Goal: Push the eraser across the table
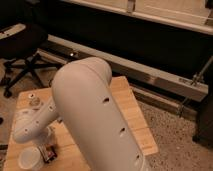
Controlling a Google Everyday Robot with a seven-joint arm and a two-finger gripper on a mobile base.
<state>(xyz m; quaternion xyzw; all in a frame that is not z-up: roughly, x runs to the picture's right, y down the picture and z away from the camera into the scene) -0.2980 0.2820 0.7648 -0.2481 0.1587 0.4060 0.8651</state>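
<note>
Tool low at the front-left of the light wooden plank table; finger state cannot be told. Small black oblong eraser lies just below it, beside 1 white cup.

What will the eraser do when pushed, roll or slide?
The eraser looks blocky with flat sides, so it probably slides rather than rolls. It is small, so likely light. The gripper sits low just beside it on the table.

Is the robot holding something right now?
Cannot tell. The tool sits low by the eraser on the table, mostly hidden behind the arm.
</note>
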